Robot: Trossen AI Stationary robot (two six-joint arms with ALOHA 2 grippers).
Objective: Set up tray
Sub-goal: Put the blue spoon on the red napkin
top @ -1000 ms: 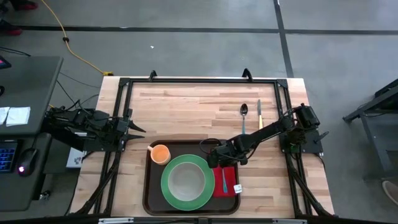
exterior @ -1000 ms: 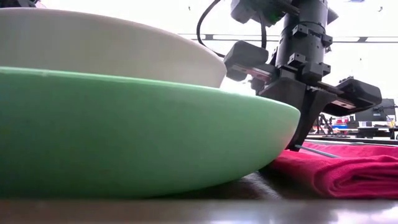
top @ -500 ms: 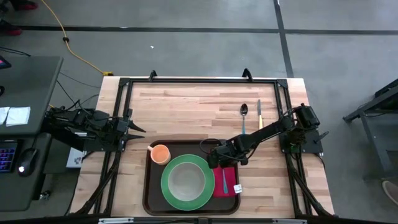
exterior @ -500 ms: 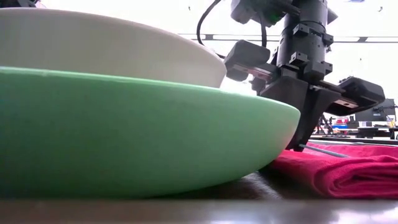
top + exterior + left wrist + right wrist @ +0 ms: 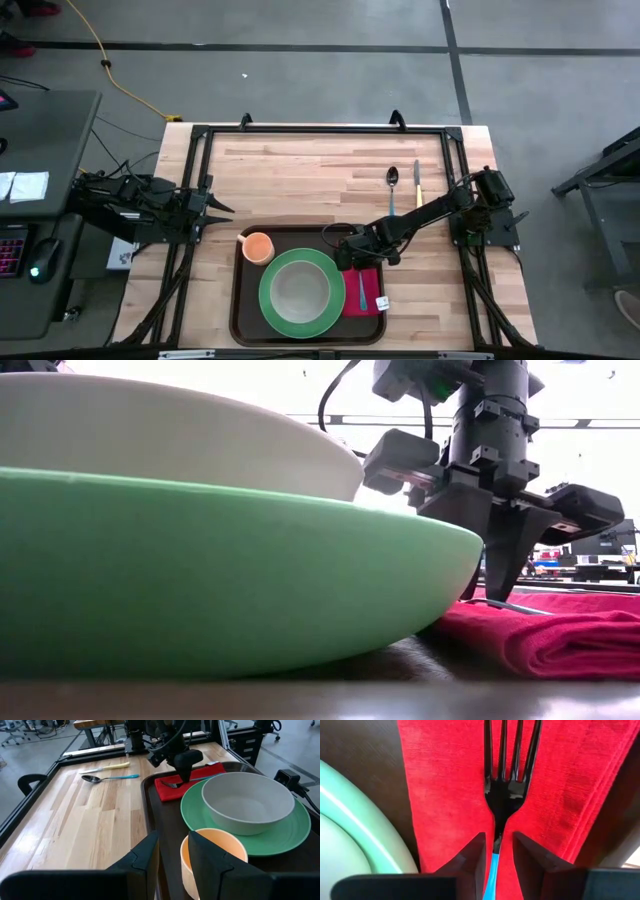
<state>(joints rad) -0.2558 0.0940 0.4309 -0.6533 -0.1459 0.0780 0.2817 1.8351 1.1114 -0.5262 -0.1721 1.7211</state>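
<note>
The dark brown tray [image 5: 245, 305] lies at the table's near middle. On it are a green plate [image 5: 270, 300] with a white bowl [image 5: 297, 290], an orange cup [image 5: 258, 246] and a red napkin [image 5: 445, 780]. A fork [image 5: 505, 795] with a black head and blue handle lies flat on the napkin. My right gripper [image 5: 498, 852] points steeply down over the fork's neck, open, one finger on each side and clear of it. At the table's left edge my left gripper [image 5: 172, 850] waits, open, with nothing between its fingers.
A spoon [image 5: 392, 182] and a yellow-handled knife [image 5: 417, 185] lie side by side on the bare wood at the far right. A black metal frame [image 5: 320, 128] borders the table. Open tabletop stretches beyond the tray's far side.
My right gripper has opened and let go of the fork, which now lies on the red napkin. The arm has stayed in place above it.
</note>
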